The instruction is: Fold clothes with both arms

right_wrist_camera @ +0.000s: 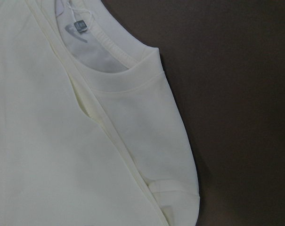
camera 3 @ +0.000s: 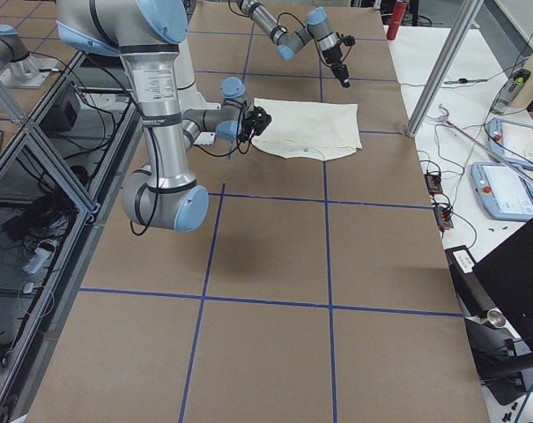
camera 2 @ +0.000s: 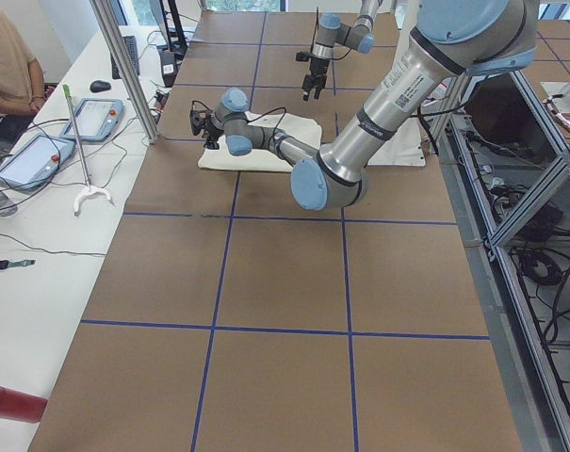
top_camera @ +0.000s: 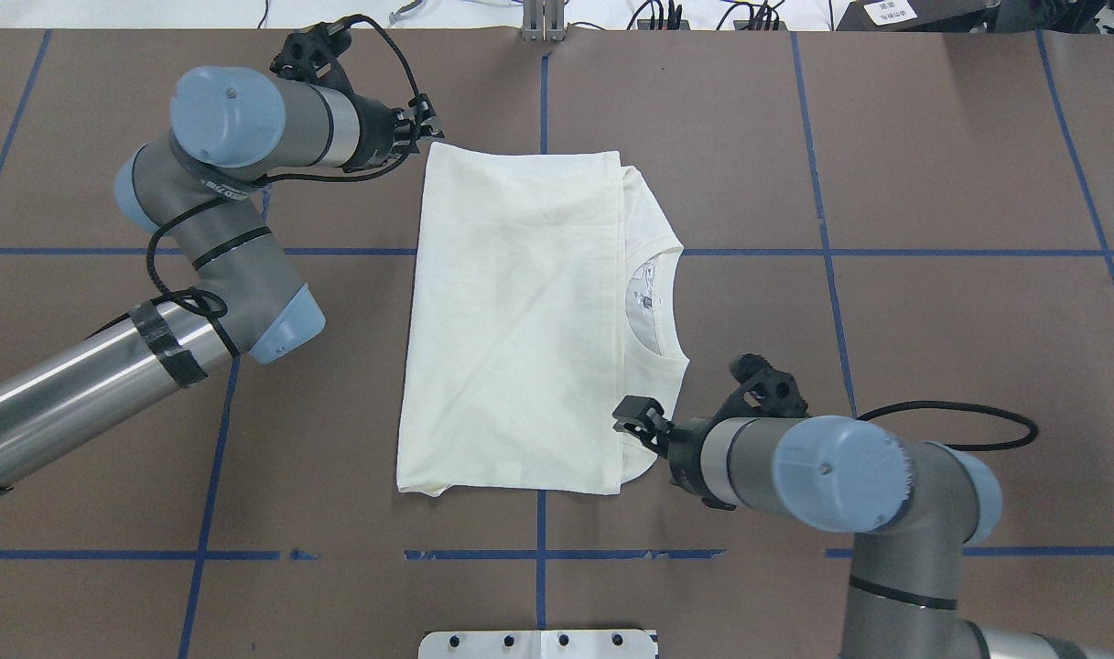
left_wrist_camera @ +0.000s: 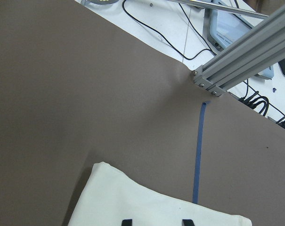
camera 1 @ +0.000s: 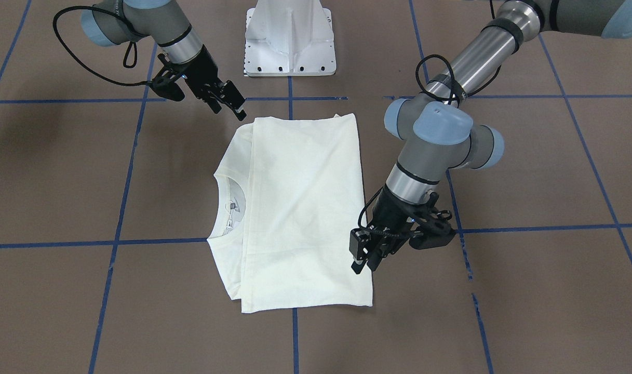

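The cream shirt (top_camera: 520,320) lies folded into a rectangle on the brown table, plain side up, with its collar and label (top_camera: 653,293) showing toward the right side. No print shows. My left gripper (top_camera: 424,119) is open and empty, hovering well above the shirt's far left corner; it shows low in the front view (camera 1: 365,257). In the left wrist view its fingertips (left_wrist_camera: 127,221) stand apart over the cloth (left_wrist_camera: 133,202). My right gripper (top_camera: 630,416) is open and empty beside the near shoulder fold; it is also in the front view (camera 1: 230,101). The right wrist view shows the collar and folded shoulder (right_wrist_camera: 133,122).
The white pedestal base (camera 1: 290,47) stands at the robot's side of the table. Blue tape lines (top_camera: 822,252) grid the brown surface. An aluminium post (left_wrist_camera: 241,52) stands at the far edge. A side bench with tablets (camera 2: 40,160) and cables lies beyond.
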